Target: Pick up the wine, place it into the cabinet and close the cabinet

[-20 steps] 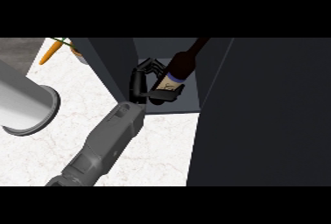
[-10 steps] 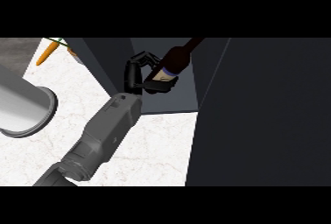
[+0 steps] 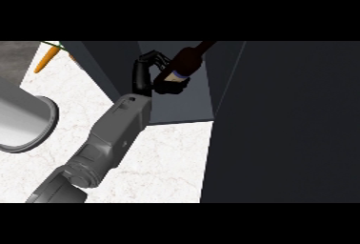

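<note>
The wine bottle (image 3: 184, 61) is dark brown with a pale label, and it tilts with its neck toward the upper right. It is inside the open cabinet (image 3: 184, 106), above the grey shelf floor. My left hand (image 3: 145, 75) is shut on the bottle from its left side, fingers curled over the far side and thumb below the label. The grey forearm runs in from the lower left. The bottle's base is hidden by the hand. My right hand does not show.
The wide dark cabinet door (image 3: 281, 124) fills the right side of the view. A large pale paper towel roll stands at the left on the white marble counter (image 3: 162, 157). An orange carrot (image 3: 45, 60) lies at the upper left.
My left hand has carried the bottle up the view, deeper into the cabinet, and the forearm has stretched further in.
</note>
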Tool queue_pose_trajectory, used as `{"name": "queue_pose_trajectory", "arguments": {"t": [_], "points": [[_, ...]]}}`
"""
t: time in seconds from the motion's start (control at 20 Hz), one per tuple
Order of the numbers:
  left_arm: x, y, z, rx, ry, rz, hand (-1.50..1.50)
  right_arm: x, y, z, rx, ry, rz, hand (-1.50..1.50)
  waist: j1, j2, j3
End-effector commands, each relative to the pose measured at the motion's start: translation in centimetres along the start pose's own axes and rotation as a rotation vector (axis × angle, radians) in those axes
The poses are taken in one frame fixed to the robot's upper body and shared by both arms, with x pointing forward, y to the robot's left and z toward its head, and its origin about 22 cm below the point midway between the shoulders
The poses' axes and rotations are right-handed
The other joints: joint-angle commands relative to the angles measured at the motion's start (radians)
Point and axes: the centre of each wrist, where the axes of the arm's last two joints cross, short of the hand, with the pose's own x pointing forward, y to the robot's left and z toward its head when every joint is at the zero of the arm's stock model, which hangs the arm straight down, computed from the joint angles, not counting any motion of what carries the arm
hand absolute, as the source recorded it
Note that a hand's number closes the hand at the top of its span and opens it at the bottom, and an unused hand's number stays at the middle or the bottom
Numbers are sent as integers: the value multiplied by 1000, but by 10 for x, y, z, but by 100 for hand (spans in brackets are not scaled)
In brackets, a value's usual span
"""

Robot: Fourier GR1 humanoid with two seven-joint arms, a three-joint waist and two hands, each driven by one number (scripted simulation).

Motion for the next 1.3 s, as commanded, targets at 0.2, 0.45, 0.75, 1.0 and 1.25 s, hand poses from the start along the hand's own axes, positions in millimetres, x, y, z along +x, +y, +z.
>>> {"name": "queue_pose_trajectory", "arguments": {"t": [0.2, 0.45, 0.75, 1.0, 1.25], "points": [[-8, 22, -7, -6, 78, -70, 150, 7, -1, 6, 33, -19, -15, -150, -8, 7, -1], [-2, 21, -13, 55, 94, -131, 150, 8, 4, 6, 57, -42, -34, -150, -26, 14, 0], [-7, 6, 2, 54, 152, 45, 150, 3, 2, -1, 57, -41, -28, -150, -28, 22, -2], [-21, 8, 16, 53, 207, 171, 150, 6, 6, -2, 43, -40, -37, -150, -28, 19, -3], [-34, 12, 29, 60, 267, 265, 150, 5, 7, 0, 78, -41, -35, -150, -58, 19, -3]]}}
